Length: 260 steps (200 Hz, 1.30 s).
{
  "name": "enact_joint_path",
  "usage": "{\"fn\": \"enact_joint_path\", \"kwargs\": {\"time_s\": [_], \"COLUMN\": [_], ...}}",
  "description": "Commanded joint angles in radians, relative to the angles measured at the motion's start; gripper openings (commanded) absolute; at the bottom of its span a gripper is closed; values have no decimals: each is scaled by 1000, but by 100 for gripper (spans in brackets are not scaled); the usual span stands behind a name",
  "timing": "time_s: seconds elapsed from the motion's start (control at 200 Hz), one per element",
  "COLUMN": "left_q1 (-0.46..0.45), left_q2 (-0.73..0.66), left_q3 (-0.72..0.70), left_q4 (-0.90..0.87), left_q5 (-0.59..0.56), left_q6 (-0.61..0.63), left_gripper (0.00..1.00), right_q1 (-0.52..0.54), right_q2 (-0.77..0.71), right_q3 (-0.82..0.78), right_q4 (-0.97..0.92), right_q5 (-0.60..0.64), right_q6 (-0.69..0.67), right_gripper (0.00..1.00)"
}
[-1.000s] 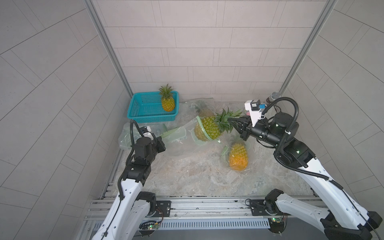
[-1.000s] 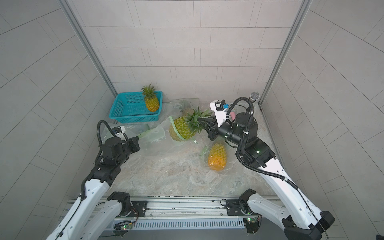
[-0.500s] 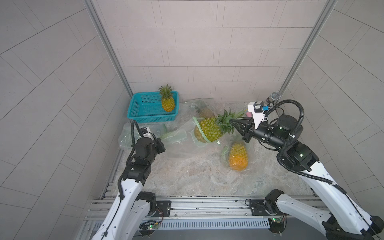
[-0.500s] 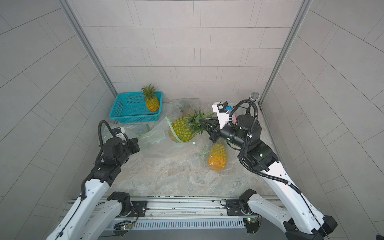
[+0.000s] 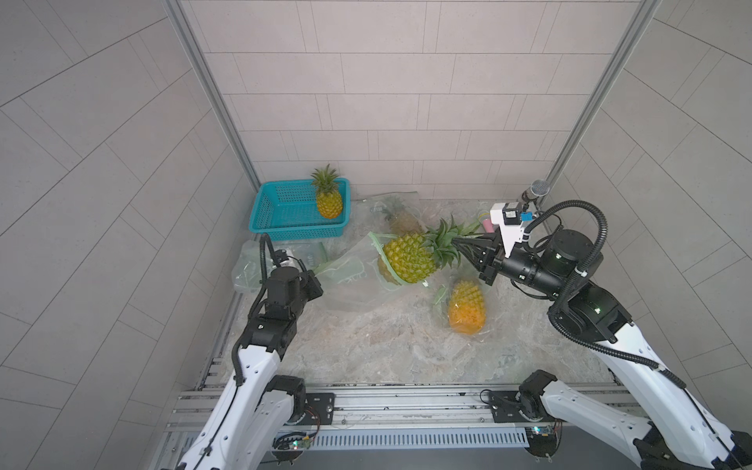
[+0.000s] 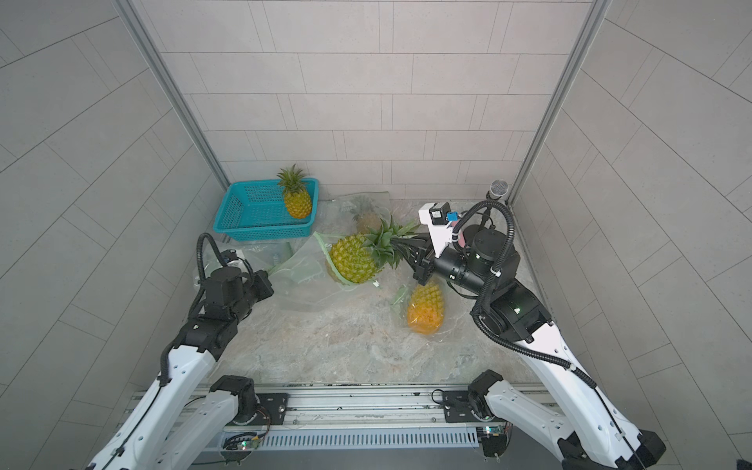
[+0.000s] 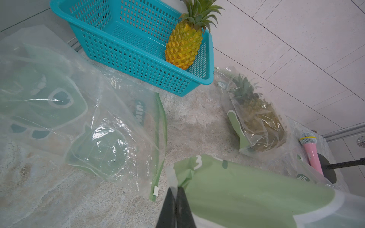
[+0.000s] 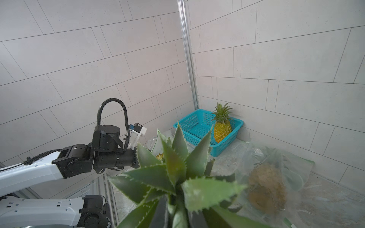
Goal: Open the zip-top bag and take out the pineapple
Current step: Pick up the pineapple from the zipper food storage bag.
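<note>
right fingers [image 5: 474,250]: nearly shut on crown [image 8: 177,177] | pineapple [image 5: 407,258]: off tabletop [image 5: 366,346], half out of zip-top bag [image 5: 346,276] mouth | left fingers [image 7: 167,209]: pinched shut on bag film | handling: likely heavy, rigid body; leaves flex, could slip, so grip crown base; film slick

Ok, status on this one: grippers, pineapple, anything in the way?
Left gripper shut on zip-top bag end. Right gripper shut on pineapple crown; fruit partly out, bag mouth around its base. Bagged orange pineapple close beside.

Top views overhead, wrist views low, sharing basket [image 7: 128,59]
</note>
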State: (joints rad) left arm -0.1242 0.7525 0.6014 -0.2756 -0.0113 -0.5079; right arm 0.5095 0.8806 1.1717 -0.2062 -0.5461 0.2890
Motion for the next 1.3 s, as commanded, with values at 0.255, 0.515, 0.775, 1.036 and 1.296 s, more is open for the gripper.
{"fn": "enact_joint_path", "kwargs": {"time_s": [0.255,0.515,0.775,1.036,1.296], "left_q1": [9,9,9,10,9], "left_q2": [1,-4,-15,-6,18], "left_q3": [40,45,42,49,88], "left_q4": [-67,-71,-80,-92,-149], "left_q5": [-89,-97,-130,-130,-150], "left_q6": [-4,-1,2,1,12], "left_gripper": [0,0,0,0,0], "right_q1": [-11,-13,-13,-15,-14], "right_q2": [-62,-66,-72,-86,-115], "right_q3": [19,19,22,26,4], "right_q4": [184,167,159,171,199], "right_q5": [19,54,76,-1,-35], "right_q6": [-17,-37,-46,-61,-68], "right_gripper": [0,0,0,0,0]}}
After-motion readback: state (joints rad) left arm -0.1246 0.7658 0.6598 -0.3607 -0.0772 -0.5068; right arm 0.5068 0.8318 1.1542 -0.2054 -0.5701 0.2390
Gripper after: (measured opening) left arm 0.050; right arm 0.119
